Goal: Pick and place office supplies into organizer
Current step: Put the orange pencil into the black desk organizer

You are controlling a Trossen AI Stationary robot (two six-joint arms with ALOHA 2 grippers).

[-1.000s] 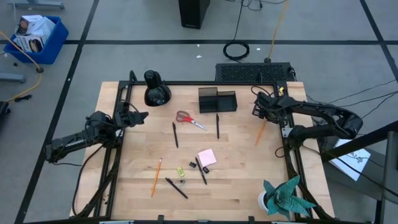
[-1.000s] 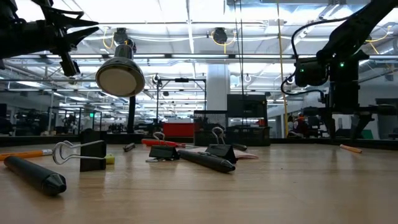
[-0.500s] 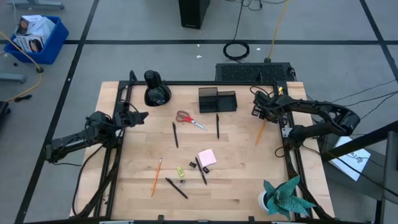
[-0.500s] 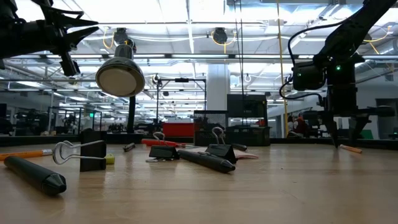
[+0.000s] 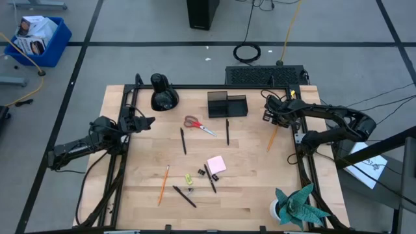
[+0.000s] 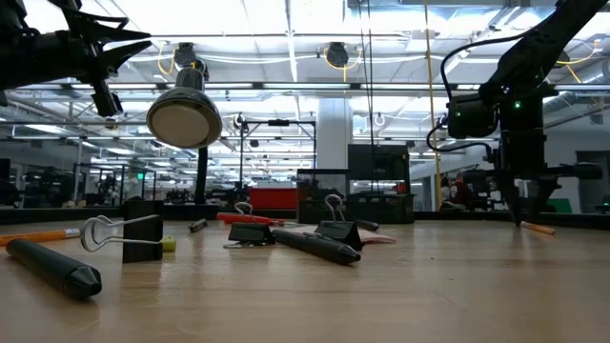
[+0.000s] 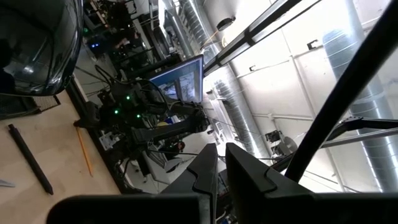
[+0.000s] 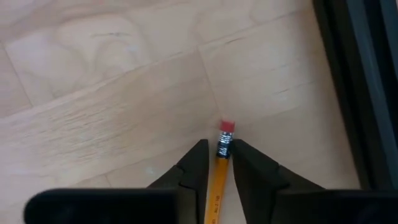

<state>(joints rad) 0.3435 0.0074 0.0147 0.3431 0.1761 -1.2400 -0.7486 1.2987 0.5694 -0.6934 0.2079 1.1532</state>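
Fingers of the right gripper [image 8: 216,163] straddle one pencil [image 8: 219,168]; left gripper [image 7: 216,171] fingers nearly closed, empty.

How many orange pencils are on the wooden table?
2. One orange pencil lies near the table's front-left, beside the black pens. The other orange pencil lies by the right edge, its eraser end between the right gripper's fingers. None seems hidden.

Grey floor [image 5: 162,39] with dark tape lines, blue bin [image 5: 38,40], bright ceiling strip lights [image 6: 286,29], white column [image 6: 334,124]
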